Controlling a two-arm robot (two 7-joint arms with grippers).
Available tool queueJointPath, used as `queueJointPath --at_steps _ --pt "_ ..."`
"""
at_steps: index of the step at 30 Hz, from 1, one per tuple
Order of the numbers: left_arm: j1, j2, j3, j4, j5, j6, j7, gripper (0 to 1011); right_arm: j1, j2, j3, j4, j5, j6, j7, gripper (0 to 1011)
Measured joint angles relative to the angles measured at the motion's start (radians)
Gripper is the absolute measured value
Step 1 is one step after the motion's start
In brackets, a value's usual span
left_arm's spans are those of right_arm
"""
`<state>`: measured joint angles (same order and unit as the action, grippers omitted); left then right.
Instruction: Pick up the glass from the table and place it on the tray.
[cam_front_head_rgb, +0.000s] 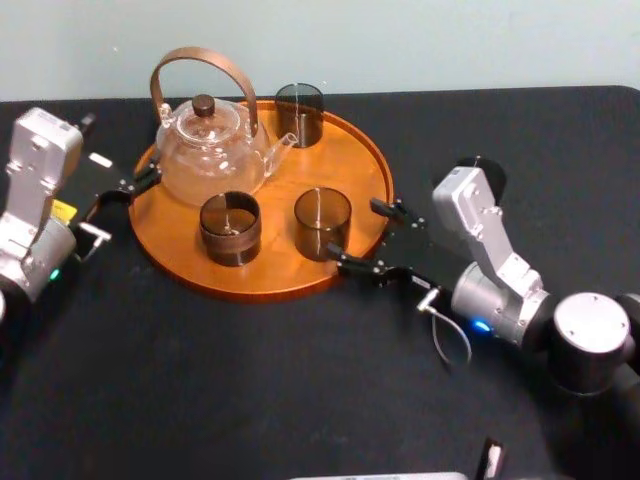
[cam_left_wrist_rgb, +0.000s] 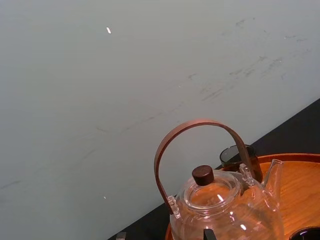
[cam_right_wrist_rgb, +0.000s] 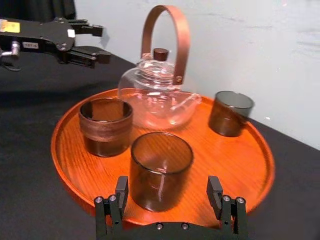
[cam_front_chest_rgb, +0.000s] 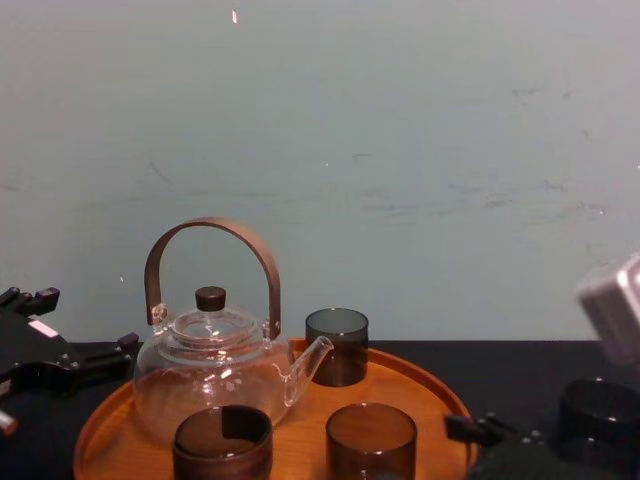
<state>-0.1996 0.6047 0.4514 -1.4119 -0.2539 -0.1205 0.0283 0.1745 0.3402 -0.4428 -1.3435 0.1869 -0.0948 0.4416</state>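
1. Smoky grey glass tumbler (cam_front_head_rgb: 322, 222) stands upright on the large round orange-brown wooden tray (cam_front_head_rgb: 352, 170), in the tray's near right part, close to the low rim.
2. Left of it and apart from it, also on the tray, stands a dark glass cup with a brown band around it (cam_front_head_rgb: 230, 228).
3. Farther back on the tray's left half sits the clear glass teapot with a bent brown wooden handle and a dark knob lid (cam_front_head_rgb: 210, 150). Its spout points right, toward a second smoky grey tumbler (cam_front_head_rgb: 299, 113) at the tray's far rim.
4. The tray rests on the flat matte black bench (cam_front_head_rgb: 300, 380), which runs well beyond it to the sides and front.
5. The right gripper (cam_front_head_rgb: 355, 232) is at the tray's near right rim, just right of the first tumbler. Its jaws are spread wide and aimed at the tumbler, which stands just ahead of them. I cannot tell for sure whether either jaw touches the glass.
6. The left gripper (cam_right_wrist_rgb: 104, 42) hovers at the tray's left edge beside the teapot, its jaws spread and holding nothing.
7. A pale grey-green wall (cam_front_chest_rgb: 400, 150) rises behind the bench.
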Motion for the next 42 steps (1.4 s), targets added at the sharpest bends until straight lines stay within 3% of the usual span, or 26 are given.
queueJointPath --at_steps 5,12,21,42 --pt "0.000 0.000 0.000 0.000 0.000 0.000 0.000 1001 -0.045 0.023 0.032 -0.059 0.001 0.014 -0.032 1002" --pt "0.000 0.000 0.000 0.000 0.000 0.000 0.000 1001 -0.131 0.058 0.114 -0.149 0.028 0.023 -0.077 1002" --pt "0.000 0.000 0.000 0.000 0.000 0.000 0.000 1001 -0.218 0.077 0.210 -0.205 0.085 0.015 -0.093 1002" --pt "0.000 0.000 0.000 0.000 0.000 0.000 0.000 1001 -0.292 0.084 0.300 -0.232 0.131 0.001 -0.097 1003"
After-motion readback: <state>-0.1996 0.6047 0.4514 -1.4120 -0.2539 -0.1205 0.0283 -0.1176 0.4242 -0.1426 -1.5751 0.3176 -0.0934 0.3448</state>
